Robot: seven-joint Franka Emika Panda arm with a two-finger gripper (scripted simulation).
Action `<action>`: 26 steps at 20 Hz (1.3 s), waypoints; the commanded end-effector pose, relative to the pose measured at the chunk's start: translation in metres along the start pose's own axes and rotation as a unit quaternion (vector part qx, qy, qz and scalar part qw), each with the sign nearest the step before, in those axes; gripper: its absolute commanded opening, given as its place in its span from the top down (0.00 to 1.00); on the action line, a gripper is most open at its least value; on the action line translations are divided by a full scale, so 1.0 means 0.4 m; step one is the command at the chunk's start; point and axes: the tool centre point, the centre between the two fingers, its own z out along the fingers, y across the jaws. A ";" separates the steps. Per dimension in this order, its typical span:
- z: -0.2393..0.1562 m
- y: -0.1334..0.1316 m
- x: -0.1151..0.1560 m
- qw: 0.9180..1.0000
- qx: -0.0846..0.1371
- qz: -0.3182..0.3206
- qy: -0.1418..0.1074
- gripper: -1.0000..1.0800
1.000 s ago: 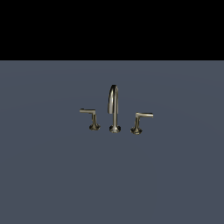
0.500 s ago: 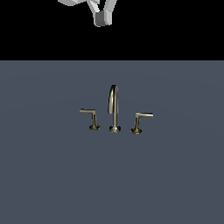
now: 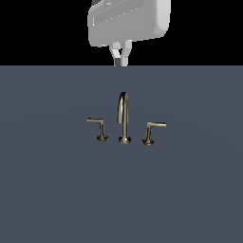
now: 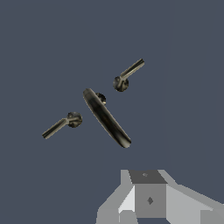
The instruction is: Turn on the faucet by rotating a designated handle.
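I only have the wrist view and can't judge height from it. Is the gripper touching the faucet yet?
Observer: No. In the exterior view the gripper hangs clear above the faucet, touching nothing.
Operator: Is it over the handle?
Observer: No. It lines up with the tall arched spout. The handle stands to the exterior view's right of that, with its lever pointing right.

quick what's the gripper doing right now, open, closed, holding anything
Gripper: holding nothing, above the faucet and touching none of it; fingers look close together, but open or closed cannot be told.
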 end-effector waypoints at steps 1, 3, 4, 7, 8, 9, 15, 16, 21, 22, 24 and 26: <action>0.039 -0.014 0.033 0.999 0.001 0.034 0.000 1.00; 0.070 -0.023 0.061 0.998 0.002 0.062 -0.001 1.00; 0.086 -0.027 0.075 0.997 0.002 0.075 -0.001 1.00; 0.133 -0.037 0.118 0.993 0.003 0.116 -0.001 1.00; 0.150 -0.039 0.132 0.991 0.003 0.130 -0.002 1.00; 0.166 -0.041 0.148 0.990 0.003 0.144 -0.002 1.00; 0.268 -0.043 0.244 0.972 0.004 0.233 -0.002 1.00; 0.286 -0.042 0.262 0.969 0.004 0.249 -0.002 1.00; 0.374 -0.027 0.345 0.946 0.005 0.323 -0.003 1.00; 0.389 -0.023 0.360 0.942 0.005 0.337 -0.003 1.00; 0.419 -0.014 0.387 0.932 0.005 0.361 -0.003 1.00; 0.444 -0.005 0.411 0.924 0.006 0.383 -0.003 1.00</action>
